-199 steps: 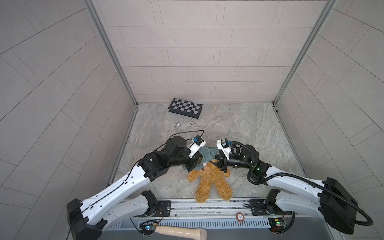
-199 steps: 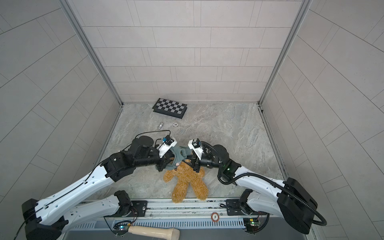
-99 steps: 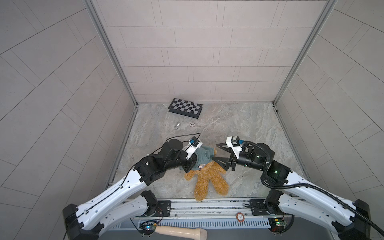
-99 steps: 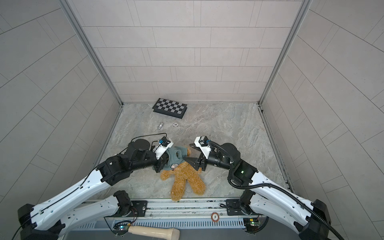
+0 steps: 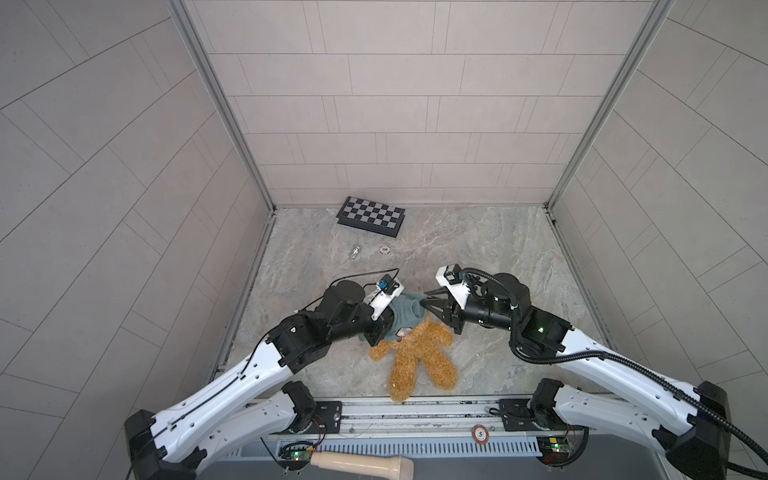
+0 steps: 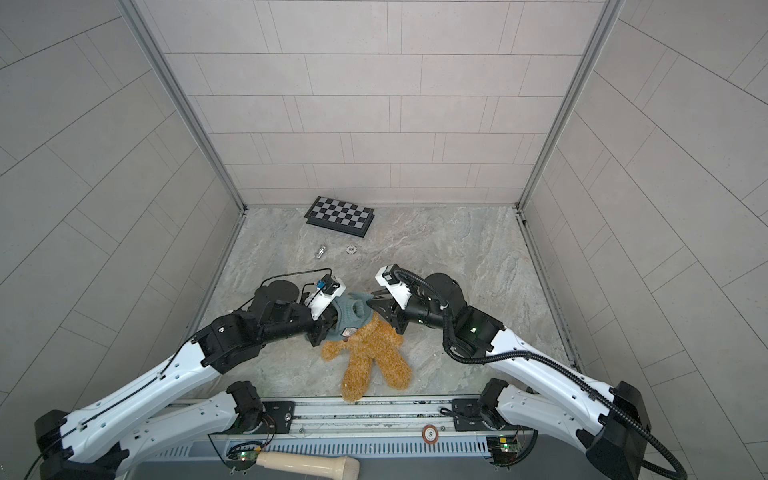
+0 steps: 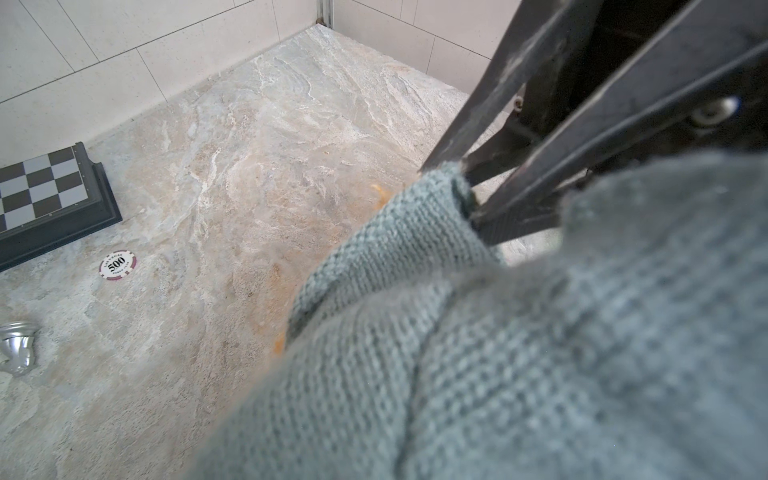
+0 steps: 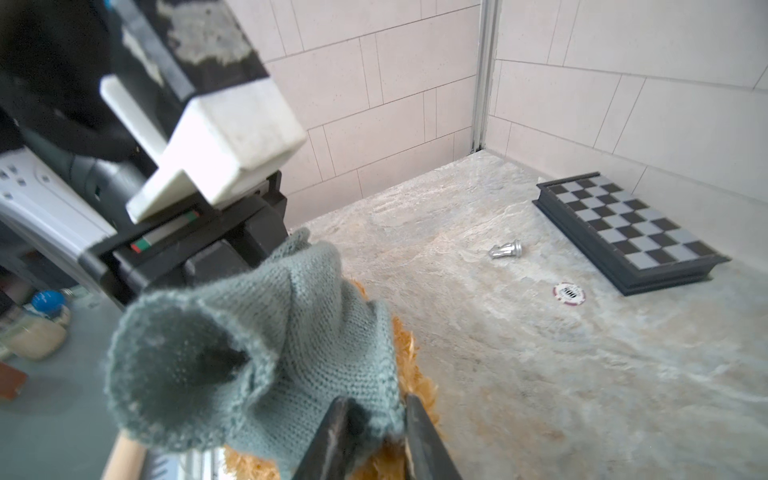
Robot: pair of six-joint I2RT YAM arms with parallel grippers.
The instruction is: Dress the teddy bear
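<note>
The teddy bear [image 5: 419, 353] [image 6: 370, 353] lies on the stone floor, legs toward the front rail. A grey-green knit sweater [image 5: 405, 316] [image 6: 351, 313] covers its head and shoulders. My left gripper [image 5: 384, 328] [image 6: 326, 328] is shut on the sweater's left side; in the left wrist view the sweater [image 7: 498, 353] hides its jaws. My right gripper [image 5: 424, 305] [image 6: 370, 303] [image 8: 374, 411] is partly open at the sweater's right hem [image 8: 270, 353], with golden fur [image 8: 419, 395] just beneath. Both sleeves hang empty.
A folded chessboard [image 5: 371, 216] [image 8: 623, 232] lies by the back wall. A poker chip [image 5: 385, 249] [image 7: 118, 265] and a silver chess piece [image 5: 354, 251] [image 8: 507, 249] lie on the floor behind the bear. Tiled walls close three sides. A wooden handle [image 5: 361, 463] lies below the front rail.
The right gripper let go, drew back to the right with jaws wide, then returned and began closing on the sweater's right hem. The left gripper kept its hold and shifted slightly.
</note>
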